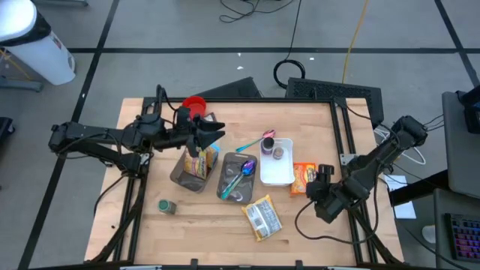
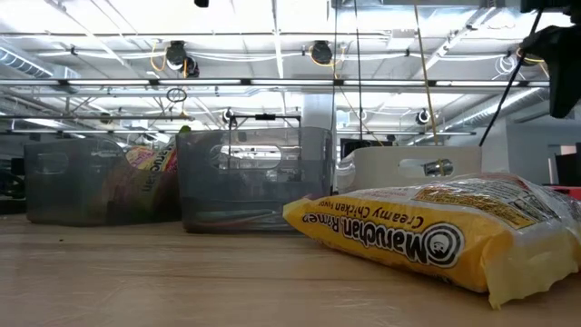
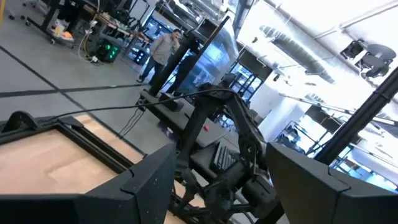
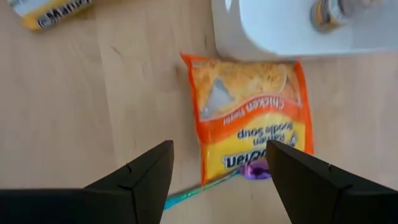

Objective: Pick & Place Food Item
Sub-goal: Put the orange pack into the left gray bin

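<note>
An orange noodle soup packet (image 4: 249, 124) lies flat on the wooden table next to the white tray (image 4: 292, 37); in the high view the packet (image 1: 302, 178) is right of the tray (image 1: 276, 174). My right gripper (image 4: 217, 155) hangs open above the packet's near end, pointing steeply down, touching nothing; in the high view it (image 1: 320, 178) is at the packet's right edge. A yellow ramen packet (image 1: 262, 217) lies near the front edge. My left gripper (image 1: 214, 136) is open and held level high over the left grey bin (image 1: 191, 166), which holds a food packet.
A second grey bin (image 1: 236, 176) holds a spoon. A teal spoon with a purple end (image 4: 205, 186) lies by the orange packet. A small can (image 1: 279, 152) sits in the white tray. A green can (image 1: 166, 205) stands front left, a red cup (image 1: 195, 103) at the back.
</note>
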